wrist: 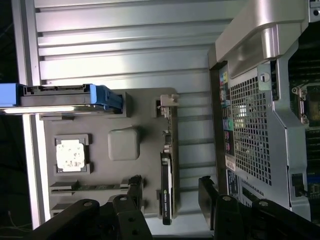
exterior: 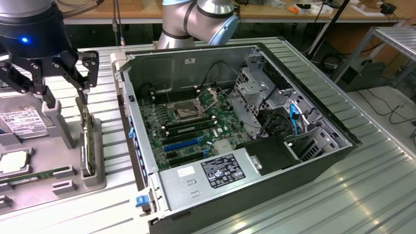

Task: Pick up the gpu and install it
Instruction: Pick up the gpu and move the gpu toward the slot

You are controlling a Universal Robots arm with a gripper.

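Overhead, the spread gripper (exterior: 65,100) hangs clear above the gpu (exterior: 86,146) edge.

One gpu (exterior: 86,146), one computer case (exterior: 169,68), seemingly one drive (exterior: 19,124)

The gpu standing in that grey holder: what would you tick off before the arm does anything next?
1. Gripper open: ok, the jaws stand apart.
2. gpu seated on edge in the grey holder: ok.
3. Gripper lined up with the card: ok, the wrist view shows it between the fingers.
4. Card gripped: not ok, both fingers stand clear of it.
5. Computer case open, motherboard exposed: ok.
6. Blue slot clear for the card: cannot tell.
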